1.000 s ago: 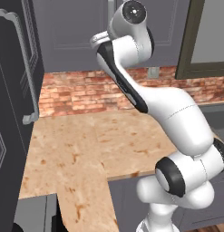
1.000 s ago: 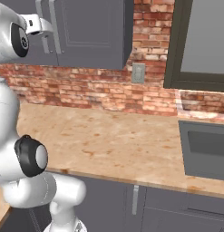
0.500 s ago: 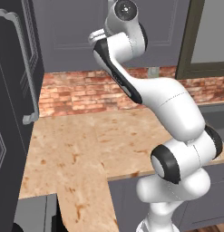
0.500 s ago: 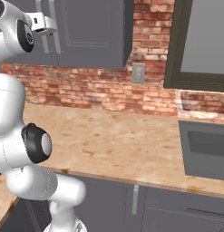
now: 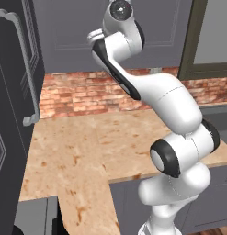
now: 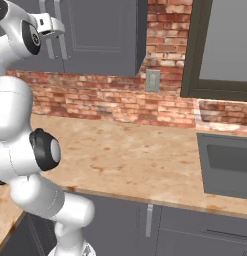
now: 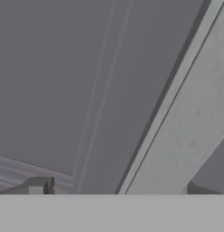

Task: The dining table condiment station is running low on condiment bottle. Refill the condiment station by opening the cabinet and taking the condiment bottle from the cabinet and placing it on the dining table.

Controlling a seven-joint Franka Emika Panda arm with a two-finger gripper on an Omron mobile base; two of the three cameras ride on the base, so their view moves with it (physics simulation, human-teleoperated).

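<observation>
The cabinet (image 6: pixel 102 35) hangs on the wall above the counter with its panelled doors closed; it also shows behind the arm (image 5: pixel 69 32). My gripper (image 6: pixel 54 26) is raised to the door's vertical silver handle (image 6: pixel 60 47). In the hand view the door panel (image 7: pixel 63 90) is very close, and the handle (image 7: pixel 186 122) runs as a slanted bar between my two fingertips (image 7: pixel 38 186). The gripper (image 7: pixel 118 188) is open, its jaws standing wide on either side of the bar. The condiment bottle is hidden behind the shut doors. The dining table is out of view.
A tall black unit (image 5: pixel 14 114) with a curved grey handle (image 5: pixel 30 69) stands at the left. A beige mottled counter (image 6: pixel 135 160) runs below a brick wall with an outlet (image 6: pixel 152 81). A sink (image 6: pixel 230 165) and a dark-framed window (image 6: pixel 225 45) lie to the right.
The arm's elbow and lower links have risen a little, while the hand has stayed up at the cabinet handle.
</observation>
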